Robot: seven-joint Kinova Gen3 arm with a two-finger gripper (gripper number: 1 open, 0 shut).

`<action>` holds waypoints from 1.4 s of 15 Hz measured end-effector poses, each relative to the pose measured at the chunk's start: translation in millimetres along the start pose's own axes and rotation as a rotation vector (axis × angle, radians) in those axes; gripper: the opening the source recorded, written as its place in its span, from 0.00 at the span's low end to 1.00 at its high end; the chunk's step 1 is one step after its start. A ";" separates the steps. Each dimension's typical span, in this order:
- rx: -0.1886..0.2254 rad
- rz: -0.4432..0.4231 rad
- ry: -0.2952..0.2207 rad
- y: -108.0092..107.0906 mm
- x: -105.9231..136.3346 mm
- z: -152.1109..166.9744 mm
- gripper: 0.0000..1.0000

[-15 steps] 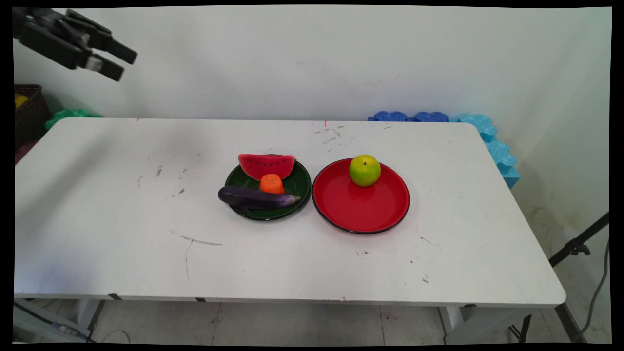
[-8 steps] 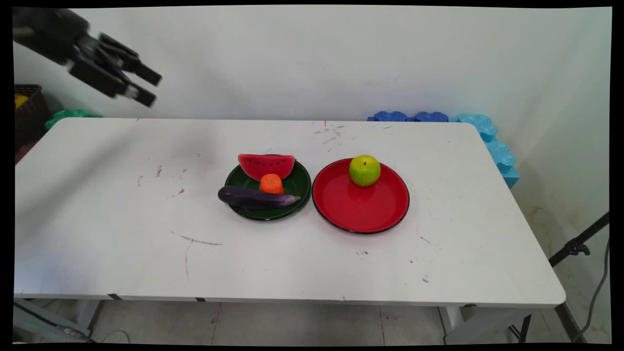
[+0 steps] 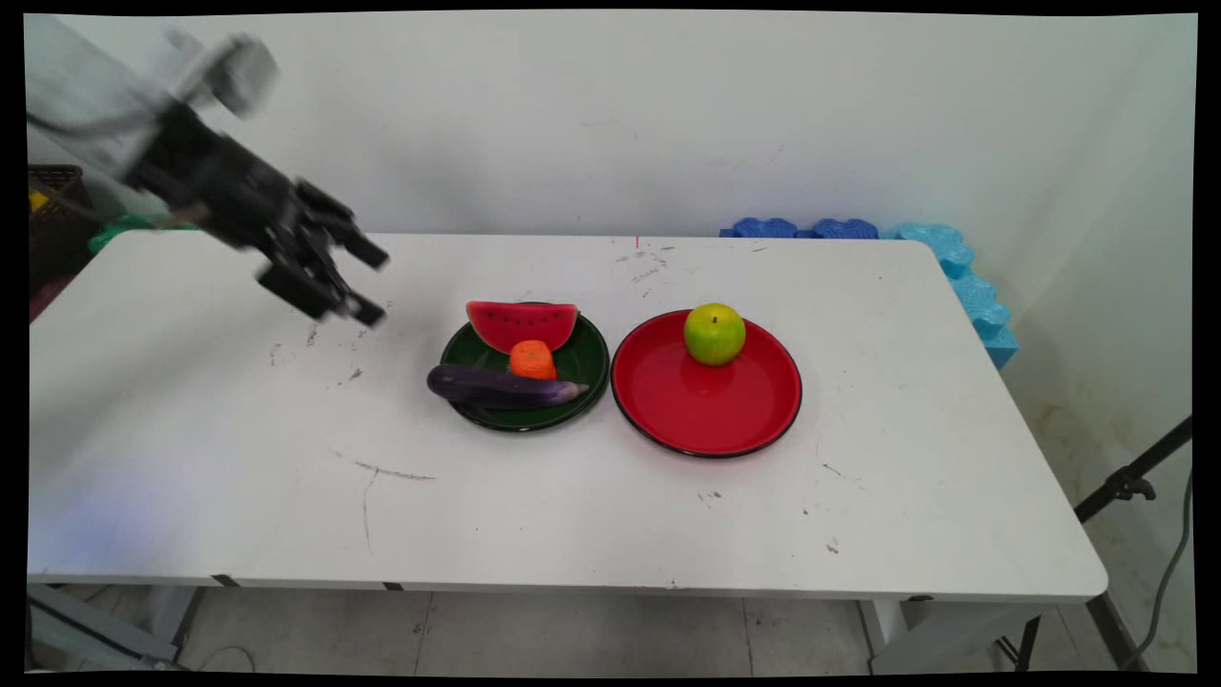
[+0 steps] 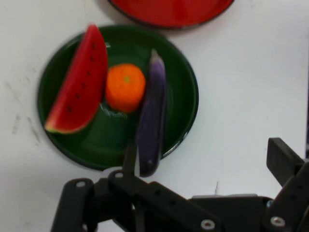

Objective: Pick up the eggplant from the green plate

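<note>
The gripper [image 3: 377, 284] has swung down from high at the wall and now hangs over the table [image 3: 191, 458], jaws spread apart and holding nothing. Just beyond its fingertips sits the green plate [image 4: 181, 72] with eggplant [image 4: 151, 116], orange [image 4: 125, 87] and watermelon slice [image 4: 77, 84], unmoved. Farther on, the red plate [image 3: 706, 410] carries the green apple [image 3: 713, 334].

Dark green plate [image 3: 588, 367], red watermelon slice [image 3: 521, 324] with black seeds, orange tangerine [image 3: 531, 360], purple eggplant [image 3: 501, 386], red plate [image 3: 706, 405], green apple [image 3: 713, 334]
</note>
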 end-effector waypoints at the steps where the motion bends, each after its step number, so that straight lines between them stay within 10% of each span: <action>1: 0.002 0.008 -0.028 1.9 0.2 15.9 1.00; 11: 0.045 0.095 -0.192 3.5 14.1 119.0 1.00; 21: 0.095 0.097 -0.213 -11.8 44.0 145.8 1.00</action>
